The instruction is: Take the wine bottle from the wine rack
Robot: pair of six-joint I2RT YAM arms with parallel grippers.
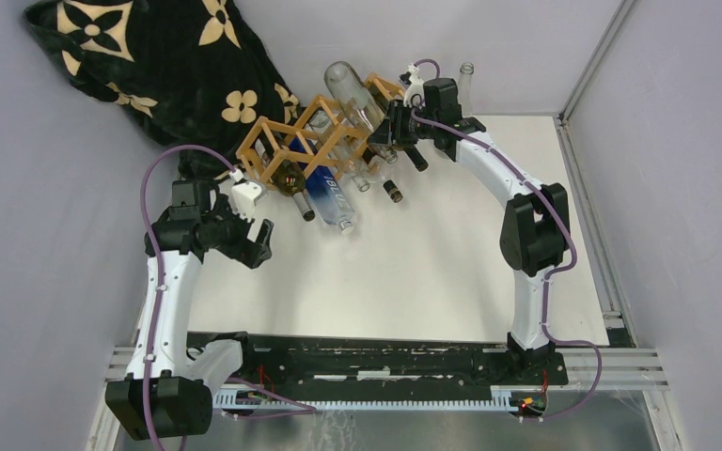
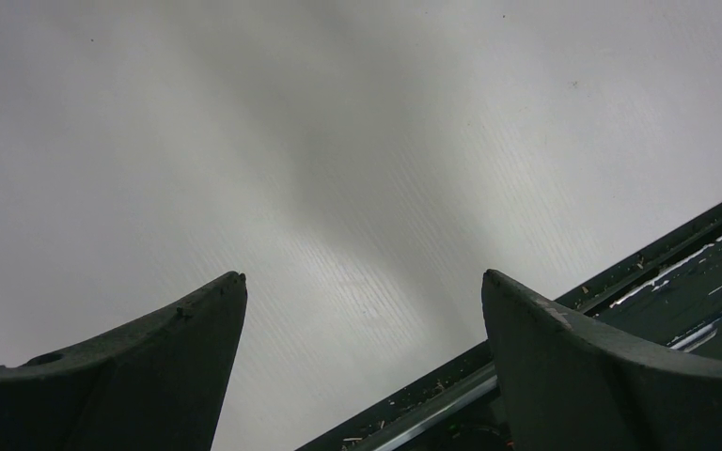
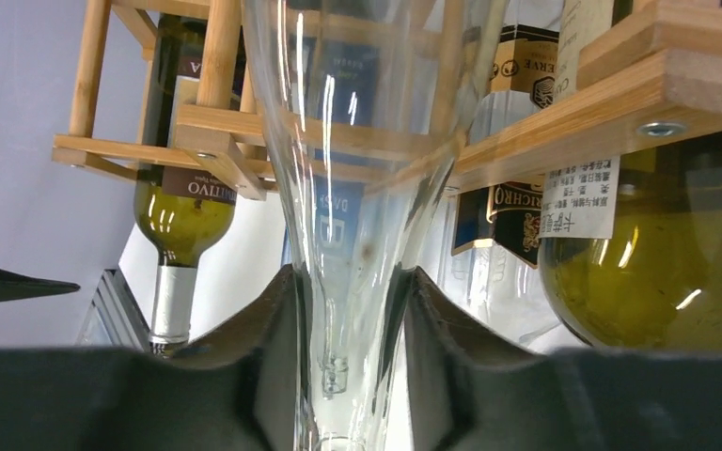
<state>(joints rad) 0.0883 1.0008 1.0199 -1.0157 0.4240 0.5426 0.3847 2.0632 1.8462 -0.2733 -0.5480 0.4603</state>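
**Clear bottle gripped at the neck by the right claw, to be taken off the top of the rack**

The left claw (image 2: 362, 282) was held spread wide and empty, with only the white table (image 2: 357, 122) beneath it, well apart from the rack. The right claw (image 3: 348, 282) was closed on the slim neck of the clear glass wine bottle (image 3: 348, 141), whose body lay ahead of the claw on top of the light-brown wooden lattice wine rack (image 3: 564, 103). A green glass bottle with a silver-foiled neck (image 3: 183, 211) was seen to this claw's left, and a rounded olive-green bottle with a white label (image 3: 649, 272) near on its right. The step was judged best done by a slow lift clear of the rack, so that the sticks were not dragged and the neighbours not knocked. The smooth glass was judged liable to slip.
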